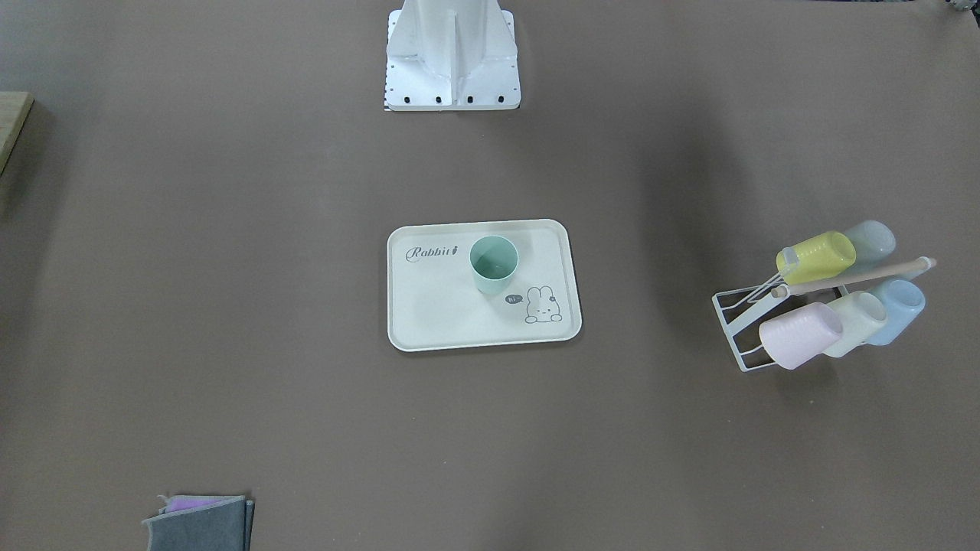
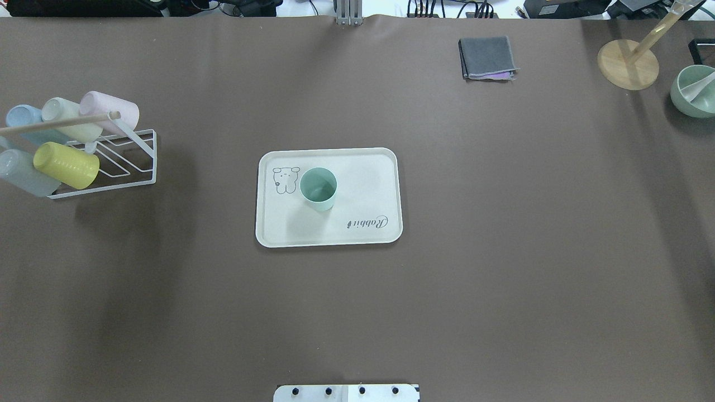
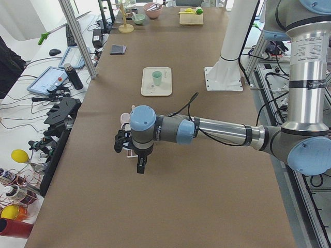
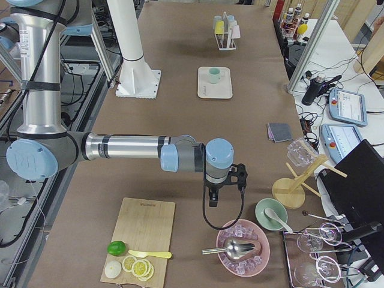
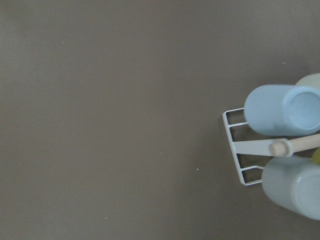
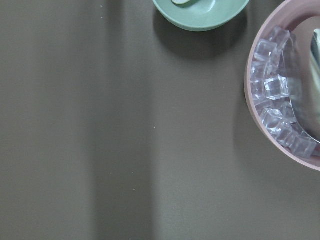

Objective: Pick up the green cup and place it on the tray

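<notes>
The green cup (image 1: 494,264) stands upright on the cream tray (image 1: 444,321), between the "Rabbit" script and the bunny drawing. Both also show in the overhead view, the cup (image 2: 318,188) on the tray (image 2: 366,187). No gripper touches them. My left gripper (image 3: 138,166) hangs over bare table far from the tray, near the cup rack; it shows only in the exterior left view, so I cannot tell whether it is open. My right gripper (image 4: 212,198) hangs near the pink ice bowl, seen only in the exterior right view; I cannot tell its state.
A white wire rack (image 2: 128,162) with several pastel cups lies at the table's left end and shows in the left wrist view (image 5: 235,150). A folded grey cloth (image 2: 487,57), a wooden stand (image 2: 628,64), a green bowl (image 2: 694,89) and a pink bowl of ice (image 6: 285,100) sit to the right.
</notes>
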`<control>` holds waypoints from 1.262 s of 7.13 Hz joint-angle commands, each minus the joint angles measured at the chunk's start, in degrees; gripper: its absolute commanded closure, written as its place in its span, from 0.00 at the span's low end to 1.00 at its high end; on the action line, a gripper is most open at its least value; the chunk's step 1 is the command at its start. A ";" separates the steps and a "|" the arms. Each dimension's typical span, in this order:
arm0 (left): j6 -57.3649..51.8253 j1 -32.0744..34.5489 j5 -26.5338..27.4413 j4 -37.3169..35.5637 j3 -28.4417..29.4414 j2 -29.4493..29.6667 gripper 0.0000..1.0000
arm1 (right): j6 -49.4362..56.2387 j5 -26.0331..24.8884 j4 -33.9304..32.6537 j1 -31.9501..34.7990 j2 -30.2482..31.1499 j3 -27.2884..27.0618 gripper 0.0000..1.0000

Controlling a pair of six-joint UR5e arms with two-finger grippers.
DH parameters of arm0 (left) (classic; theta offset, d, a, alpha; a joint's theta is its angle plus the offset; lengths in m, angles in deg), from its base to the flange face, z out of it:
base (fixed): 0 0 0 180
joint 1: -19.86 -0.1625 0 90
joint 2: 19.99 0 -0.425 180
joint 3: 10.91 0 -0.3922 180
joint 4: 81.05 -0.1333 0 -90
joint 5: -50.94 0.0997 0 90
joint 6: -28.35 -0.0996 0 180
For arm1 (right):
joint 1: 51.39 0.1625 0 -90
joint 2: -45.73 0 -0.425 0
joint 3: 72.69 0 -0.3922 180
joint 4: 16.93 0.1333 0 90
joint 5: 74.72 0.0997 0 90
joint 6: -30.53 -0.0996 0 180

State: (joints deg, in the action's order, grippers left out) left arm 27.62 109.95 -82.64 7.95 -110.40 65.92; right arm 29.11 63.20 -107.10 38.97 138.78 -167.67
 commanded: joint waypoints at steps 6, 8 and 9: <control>-9.03 -0.27 3.32 -0.58 8.27 1.72 0.02 | 0.01 -0.37 0.00 0.00 0.11 0.14 0.00; -9.03 -0.27 3.32 -0.58 8.27 1.72 0.02 | 0.01 -0.37 0.00 0.00 0.11 0.23 0.00; -9.03 -0.27 3.32 -0.58 8.35 1.72 0.02 | 0.01 -0.37 0.00 0.00 0.11 0.23 0.00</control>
State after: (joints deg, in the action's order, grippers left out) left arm 18.59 109.68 -79.31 7.37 -102.12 67.61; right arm 29.12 62.83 -107.10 38.97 138.89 -167.46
